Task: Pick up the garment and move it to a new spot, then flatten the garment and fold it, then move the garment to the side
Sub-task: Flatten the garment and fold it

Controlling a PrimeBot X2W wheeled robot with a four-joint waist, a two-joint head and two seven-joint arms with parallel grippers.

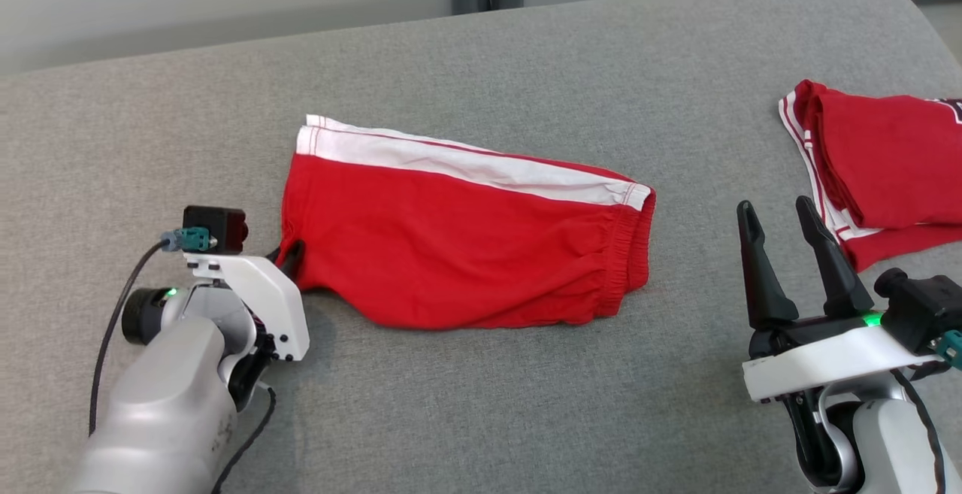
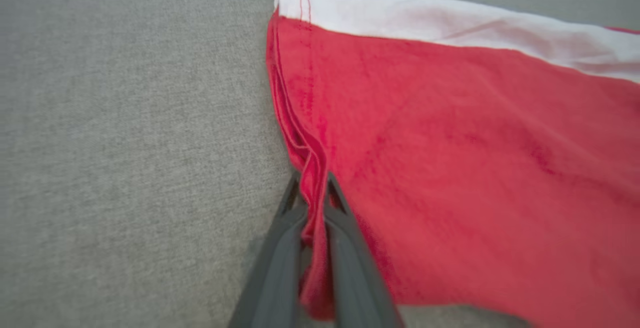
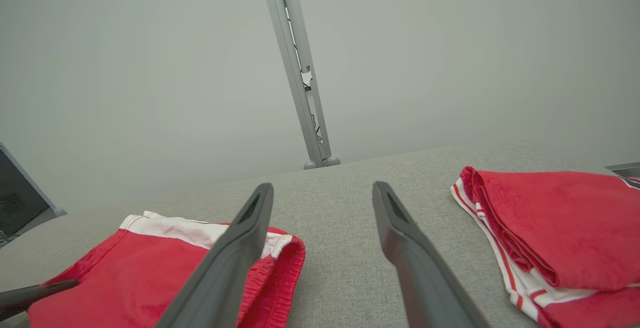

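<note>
**Pinching a corner: left gripper shut on the red shorts, right gripper spread and empty**

The shorts lie flat across the middle of the head view on a gray cushion. A white stripe runs along their upper edge, the gathered waistband is at their right end, and the leg hem is at their left end.

At centre left of that view, the left arm reaches in from the lower left corner. Its fingers meet the shorts at the lower left corner of the hem, mostly hidden behind the white wrist mount. In the left wrist view the two dark fingers rise from the bottom centre, drawn together on a bunched fold of red cloth. The fold runs down between them to the bottom edge of the frame. The hem climbs from the fingertips toward the top centre, and the rest of the shorts spreads away to the right, with the white stripe along the top.

The right gripper stands at the lower right of the head view, fingers pointing up the frame with a clear gap and nothing between them. It is well to the right of the waistband, not touching the shorts. In the right wrist view the waistband end shows at the lower left, partly behind the left-hand finger.

A second red garment with white trim lies folded at the right edge, just beyond the right gripper. A gray metal post stands behind the cushion.
</note>
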